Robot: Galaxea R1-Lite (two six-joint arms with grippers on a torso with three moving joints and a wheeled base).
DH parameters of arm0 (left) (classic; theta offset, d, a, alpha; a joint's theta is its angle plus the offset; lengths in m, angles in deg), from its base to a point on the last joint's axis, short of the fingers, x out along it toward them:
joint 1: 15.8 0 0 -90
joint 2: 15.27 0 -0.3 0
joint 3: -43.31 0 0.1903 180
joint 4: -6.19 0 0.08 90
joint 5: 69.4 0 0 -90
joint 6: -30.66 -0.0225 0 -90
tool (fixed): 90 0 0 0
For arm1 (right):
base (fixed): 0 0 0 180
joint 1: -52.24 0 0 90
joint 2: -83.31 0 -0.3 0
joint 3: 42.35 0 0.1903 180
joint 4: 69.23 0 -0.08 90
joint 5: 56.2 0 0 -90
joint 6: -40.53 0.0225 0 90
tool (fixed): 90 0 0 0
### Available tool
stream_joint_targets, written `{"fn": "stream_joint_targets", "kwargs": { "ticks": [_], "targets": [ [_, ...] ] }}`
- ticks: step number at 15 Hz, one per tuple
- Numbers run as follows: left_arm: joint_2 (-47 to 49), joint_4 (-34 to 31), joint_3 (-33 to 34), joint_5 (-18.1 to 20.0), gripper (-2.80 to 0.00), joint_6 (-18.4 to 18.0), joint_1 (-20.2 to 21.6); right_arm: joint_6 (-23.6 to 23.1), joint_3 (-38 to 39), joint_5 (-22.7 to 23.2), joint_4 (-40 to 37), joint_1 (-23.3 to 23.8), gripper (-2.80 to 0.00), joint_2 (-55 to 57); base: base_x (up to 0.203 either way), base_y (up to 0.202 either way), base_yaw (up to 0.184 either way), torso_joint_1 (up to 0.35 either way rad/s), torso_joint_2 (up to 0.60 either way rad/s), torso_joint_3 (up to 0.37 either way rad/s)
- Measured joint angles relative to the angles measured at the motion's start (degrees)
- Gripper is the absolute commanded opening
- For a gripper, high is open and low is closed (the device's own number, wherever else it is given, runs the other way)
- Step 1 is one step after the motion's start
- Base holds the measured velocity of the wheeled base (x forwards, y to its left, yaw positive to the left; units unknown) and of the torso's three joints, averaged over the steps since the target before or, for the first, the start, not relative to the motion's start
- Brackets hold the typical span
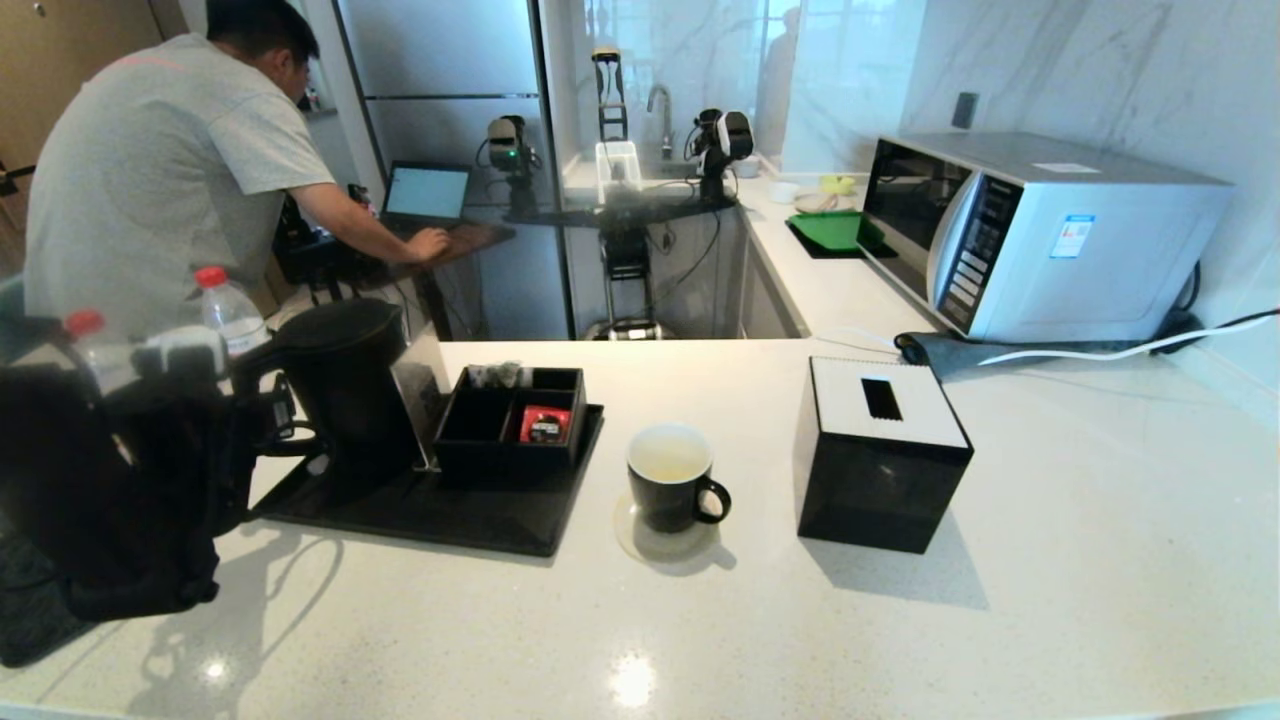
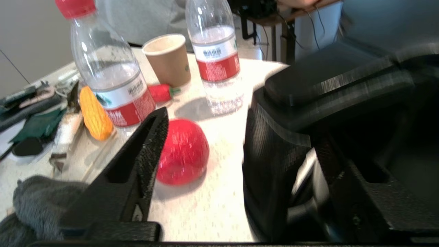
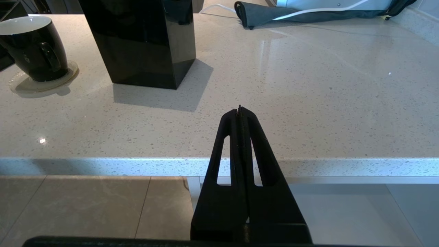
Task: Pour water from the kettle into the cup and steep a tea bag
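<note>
The tall black kettle [image 1: 340,385] stands on a black tray [image 1: 470,515] at the left. My left gripper [image 2: 245,127] is open around the kettle's loop handle [image 2: 274,154]. One finger [image 2: 144,154] stands well clear of the handle, and the other is behind it. The black cup [image 1: 670,480], white inside, sits on a coaster mid-counter and holds pale water [image 1: 668,458]. It also shows in the right wrist view as cup [image 3: 34,48]. Small grey-green tea bag pouches [image 1: 497,375] stand in the tray's organiser box. My right gripper [image 3: 239,109] is shut and empty over the counter's front edge.
A black tissue box [image 1: 880,450] stands right of the cup, with a microwave [image 1: 1040,230] and a grey cloth [image 1: 960,350] behind. Beside the kettle are red-capped bottles [image 2: 109,85], a paper cup [image 2: 168,58] and a red ball [image 2: 183,151]. A person [image 1: 160,160] stands at the back left.
</note>
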Motion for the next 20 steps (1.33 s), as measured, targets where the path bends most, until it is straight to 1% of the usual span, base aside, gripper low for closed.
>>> {"fn": "stream_joint_targets", "kwargs": {
  "ticks": [5,13,17,18,20],
  "targets": [
    [-2.7,0.0,5.5,0.0,0.00,0.3,-0.3,0.0,0.0,0.0,0.0,0.0,-2.80,0.0,0.000,0.000,0.000,0.000,0.00,0.000],
    [-8.7,0.0,15.2,0.0,0.00,1.2,-2.1,0.0,0.0,0.0,0.0,0.0,-2.80,0.0,0.000,0.000,0.000,0.000,0.00,0.000],
    [-13.0,0.0,21.5,-0.2,0.00,3.3,-4.2,0.0,0.0,0.0,0.0,0.0,-2.80,0.0,0.000,0.000,0.000,0.000,0.00,0.000],
    [-14.3,0.0,22.8,-0.3,-2.80,3.5,-4.8,0.0,0.0,0.0,0.0,0.0,-2.80,0.0,0.000,0.000,0.000,0.000,0.00,0.000],
    [-17.1,0.0,25.5,-0.5,-2.80,3.8,-6.1,0.0,0.0,0.0,0.0,0.0,-2.80,0.0,0.000,0.000,0.000,0.000,0.00,0.000]
  ]
}}
